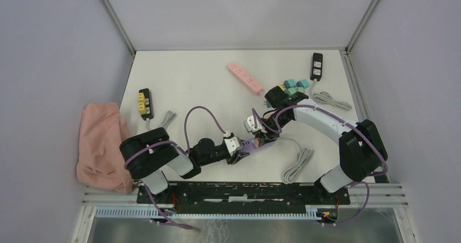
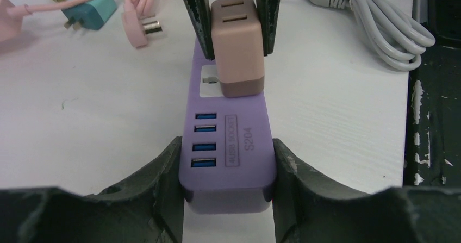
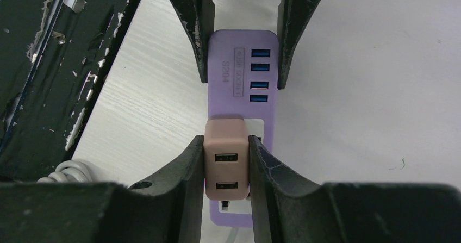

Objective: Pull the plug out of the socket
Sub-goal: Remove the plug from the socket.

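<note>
**Printed markings.** Two markings are carried on the top face of the purple socket strip [image 2: 255, 169]. In the left wrist view, at lower centre of the frame, the code "S204" is read sideways, running up the frame. Just to its left a small outlined box is printed with "4USB SOCKET", likewise turned sideways, beside a column of four blue USB ports [image 2: 205, 147]. In the right wrist view the same two markings are seen at upper centre, turned the other way, the box lying right of the code. In the top external view the print is too small to be read.
</note>
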`<state>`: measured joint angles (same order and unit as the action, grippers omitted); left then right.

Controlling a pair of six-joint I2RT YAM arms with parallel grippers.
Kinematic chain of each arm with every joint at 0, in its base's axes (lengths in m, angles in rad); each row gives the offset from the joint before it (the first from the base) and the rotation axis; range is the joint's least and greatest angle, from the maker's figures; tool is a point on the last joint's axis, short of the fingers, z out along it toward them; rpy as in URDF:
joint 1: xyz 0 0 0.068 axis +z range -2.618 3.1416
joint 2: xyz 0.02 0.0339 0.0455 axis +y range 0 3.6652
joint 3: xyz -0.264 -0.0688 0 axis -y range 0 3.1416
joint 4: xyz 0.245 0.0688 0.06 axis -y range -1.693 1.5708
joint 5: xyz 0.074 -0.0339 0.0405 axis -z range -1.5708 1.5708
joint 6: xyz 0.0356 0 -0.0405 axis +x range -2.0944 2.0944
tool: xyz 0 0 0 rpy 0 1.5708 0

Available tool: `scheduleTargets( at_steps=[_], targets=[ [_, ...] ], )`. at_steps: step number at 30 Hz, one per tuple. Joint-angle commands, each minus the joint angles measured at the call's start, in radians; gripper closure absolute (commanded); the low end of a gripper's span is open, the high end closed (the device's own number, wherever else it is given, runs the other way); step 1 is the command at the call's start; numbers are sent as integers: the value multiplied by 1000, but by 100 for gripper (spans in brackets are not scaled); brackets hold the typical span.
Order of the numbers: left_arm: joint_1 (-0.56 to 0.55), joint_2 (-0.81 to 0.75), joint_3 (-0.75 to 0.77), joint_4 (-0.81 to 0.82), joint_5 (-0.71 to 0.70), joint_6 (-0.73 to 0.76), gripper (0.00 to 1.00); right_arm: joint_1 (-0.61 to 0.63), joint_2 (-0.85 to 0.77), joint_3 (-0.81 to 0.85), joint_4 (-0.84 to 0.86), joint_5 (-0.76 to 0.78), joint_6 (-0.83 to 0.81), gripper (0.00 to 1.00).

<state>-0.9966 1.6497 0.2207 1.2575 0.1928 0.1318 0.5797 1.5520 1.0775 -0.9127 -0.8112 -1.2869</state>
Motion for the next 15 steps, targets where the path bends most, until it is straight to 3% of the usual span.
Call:
scheduleTargets(
  at_steps=[1, 4, 9, 15],
  targets=[
    [-2, 10, 16, 67, 5, -14, 74, -1, -25, 18, -24, -75, 1, 100],
    [-3, 1, 14, 50, 2, -12, 96, -2, -26, 14, -33, -93, -7, 100],
    [-2, -3, 44, -21, 11, -11, 97, 7, -17, 4, 25, -209, 83, 100],
    [-2, -1, 47, -23, 20, -17, 97, -9, -13, 22, 151, -124, 275, 100]
  ],
)
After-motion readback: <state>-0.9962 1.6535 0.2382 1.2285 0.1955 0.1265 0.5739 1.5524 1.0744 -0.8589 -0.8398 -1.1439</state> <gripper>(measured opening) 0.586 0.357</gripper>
